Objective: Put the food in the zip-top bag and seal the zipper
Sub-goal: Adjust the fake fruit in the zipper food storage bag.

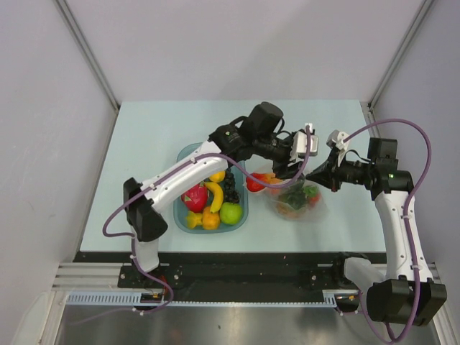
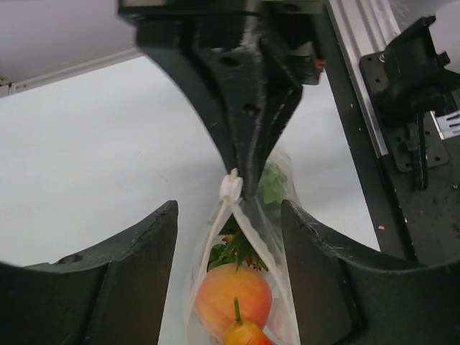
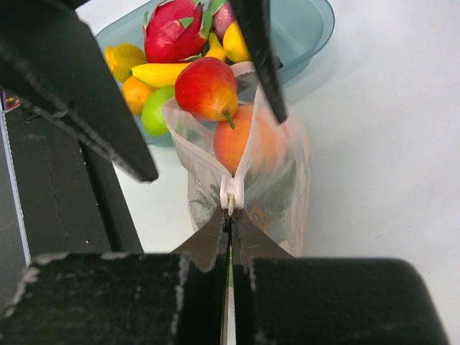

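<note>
While the right gripper (image 3: 230, 223) is clamping the bag (image 3: 287, 165) at its zipper (image 3: 231, 192), the left gripper (image 2: 230, 237) is straddling it, jaws apart; food (image 3: 241, 140) is sitting inside, beside the tray (image 3: 316, 29).

On the table (image 1: 144, 136), the tray (image 1: 188, 149) holding toy fruits (image 1: 212, 205) lies just left of the zip-top bag (image 1: 300, 203), which has food (image 1: 295, 195) in it. The left gripper (image 2: 228, 237) straddles the bag's zipper; the right gripper (image 3: 231, 219) pinches it there.
</note>
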{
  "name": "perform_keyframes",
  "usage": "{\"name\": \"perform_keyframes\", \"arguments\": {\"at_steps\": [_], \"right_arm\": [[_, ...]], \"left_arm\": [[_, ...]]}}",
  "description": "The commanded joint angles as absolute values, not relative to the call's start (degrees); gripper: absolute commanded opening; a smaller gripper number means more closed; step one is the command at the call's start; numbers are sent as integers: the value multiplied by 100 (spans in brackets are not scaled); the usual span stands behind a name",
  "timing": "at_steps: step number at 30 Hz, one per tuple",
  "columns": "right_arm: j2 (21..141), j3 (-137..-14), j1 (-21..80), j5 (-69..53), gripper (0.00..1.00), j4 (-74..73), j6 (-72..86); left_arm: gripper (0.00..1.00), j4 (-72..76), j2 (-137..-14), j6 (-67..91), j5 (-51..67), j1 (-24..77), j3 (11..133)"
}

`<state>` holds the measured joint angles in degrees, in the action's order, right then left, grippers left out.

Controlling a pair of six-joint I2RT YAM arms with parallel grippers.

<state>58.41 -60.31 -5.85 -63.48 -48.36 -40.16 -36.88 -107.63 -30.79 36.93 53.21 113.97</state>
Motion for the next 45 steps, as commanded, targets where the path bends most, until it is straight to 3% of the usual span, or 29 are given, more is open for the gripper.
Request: {"name": "perform_keyframes", "arguments": {"at_steps": [1,5,11,15,18,20,27,45], "right_arm": [[5722,-6170,-606,-6548,0,-4799,-4140],[5704,-6126,-606,-6530,0,-4799,-4149],[5695,-6100,-606,-6521,0,-4816,-4210],[5730,-6117,-606,-6539,0,-4825,-4289],[5766,-6152,-606,-6565,0,-4852,-4324],[5783,-6161,-606,-6557,0,-4860,-4350],[5809,-6205,-598,-6592,0,-5001,-4500],[5818,-6240,-527,-6618,0,-5212,-4667]], "left_arm": [[63,-3911,-10810,-3639,3894,5440,11689],[63,-3481,-10618,-2700,3787,5125,11427],[66,-2593,-9002,-2258,3911,4123,9170],[55,-2759,-8412,-1979,3797,3439,8080],[45,-2795,-8183,-2073,3280,3349,7490],[43,-2742,-8183,-2074,2999,3366,7270],[37,-2716,-8815,-1952,2681,3717,7312],[37,-2197,-9509,-1538,3076,4710,8674]]}}
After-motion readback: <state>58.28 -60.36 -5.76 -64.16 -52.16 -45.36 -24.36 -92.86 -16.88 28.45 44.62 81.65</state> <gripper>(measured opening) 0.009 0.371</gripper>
